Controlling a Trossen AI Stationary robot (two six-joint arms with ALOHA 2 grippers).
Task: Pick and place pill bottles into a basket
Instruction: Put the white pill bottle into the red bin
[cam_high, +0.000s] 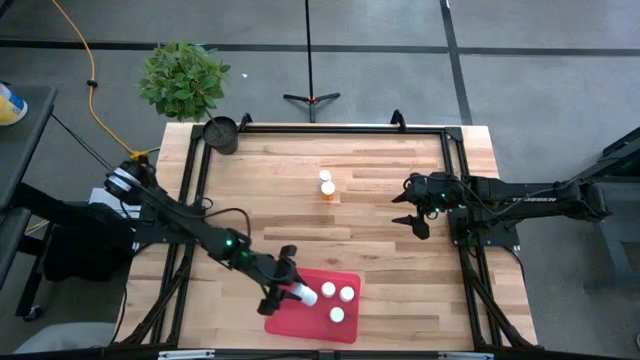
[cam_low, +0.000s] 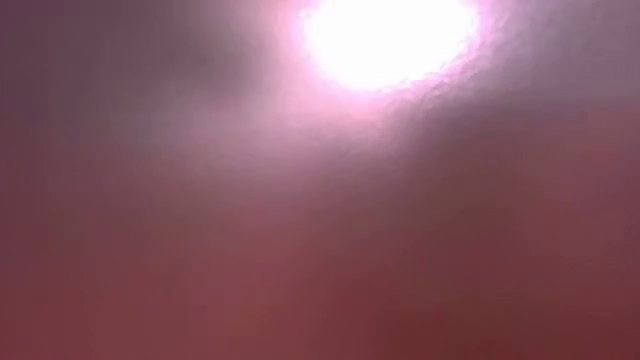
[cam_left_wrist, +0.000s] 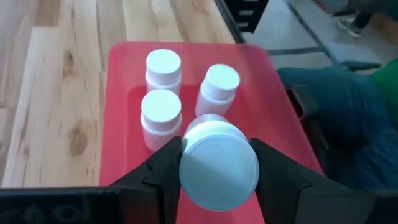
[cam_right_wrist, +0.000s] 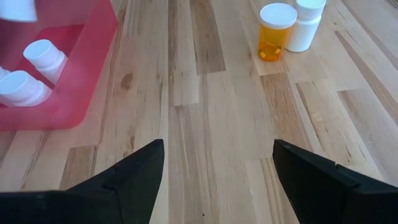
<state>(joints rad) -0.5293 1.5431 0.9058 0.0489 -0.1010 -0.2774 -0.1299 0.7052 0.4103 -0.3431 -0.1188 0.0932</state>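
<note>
My left gripper (cam_high: 290, 292) is shut on a white-capped pill bottle (cam_left_wrist: 219, 163) over the left part of the red basket (cam_high: 345, 328). Three white bottles (cam_left_wrist: 163, 68) (cam_left_wrist: 219, 84) (cam_left_wrist: 161, 115) stand upright on the basket's floor. On the wood farther back, a white bottle (cam_high: 325, 177) and an orange bottle with a white cap (cam_high: 329, 192) stand side by side. They also show in the right wrist view (cam_right_wrist: 275, 31). My right gripper (cam_high: 410, 212) is open and empty above the table's right part, to the right of those two. My left gripper pinches the bottle between its two fingers (cam_left_wrist: 155, 174), one on each side. The wide white cap (cam_left_wrist: 219, 163) faces the wrist camera and hides the exact place of contact. The fingers slant down from the table's left. I cannot tell whether the bottle's base touches the basket's floor.
A small dark round pot (cam_high: 221, 133) and a green plant (cam_high: 183, 80) are at the table's far left corner. A black frame (cam_high: 330, 128) runs along the table's edges. The low view shows only a reddish blur with a bright glare. Bare wood lies between basket and standing bottles.
</note>
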